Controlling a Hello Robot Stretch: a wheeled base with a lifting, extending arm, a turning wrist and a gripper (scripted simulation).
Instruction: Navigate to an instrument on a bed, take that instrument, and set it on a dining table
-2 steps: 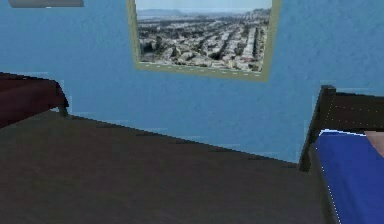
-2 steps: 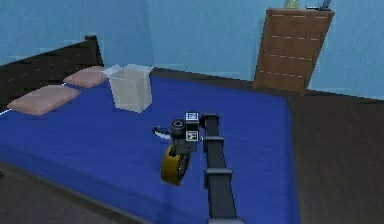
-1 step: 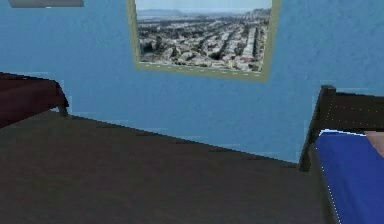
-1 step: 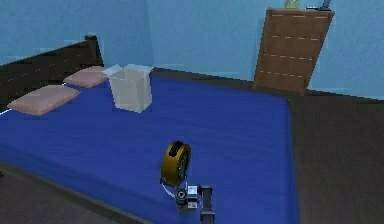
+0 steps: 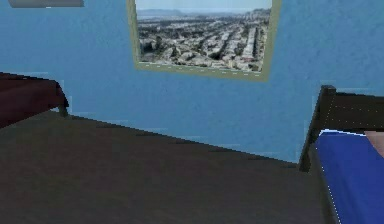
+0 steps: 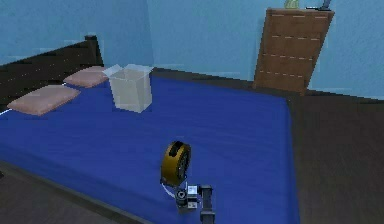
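A round yellow-and-black thing (image 6: 175,162), perhaps the instrument, is held on edge near the front of the bed's blue cover (image 6: 230,130) in the arm side view. Right below it is my gripper (image 6: 178,190), with the arm's end (image 6: 207,208) rising from the bottom edge. The blue cover lies behind the gripper's far end, which holds the yellow-and-black thing. The same bed's dark headboard (image 5: 330,110) and blue cover (image 5: 355,175) appear at the forward view's right edge.
Two pink pillows (image 6: 45,98) and a white open box (image 6: 131,86) lie on the bed near its headboard (image 6: 50,62). A brown dresser (image 6: 292,50) stands against the blue wall. Ahead hangs a framed city picture (image 5: 203,35); dark furniture (image 5: 30,95) sits at left.
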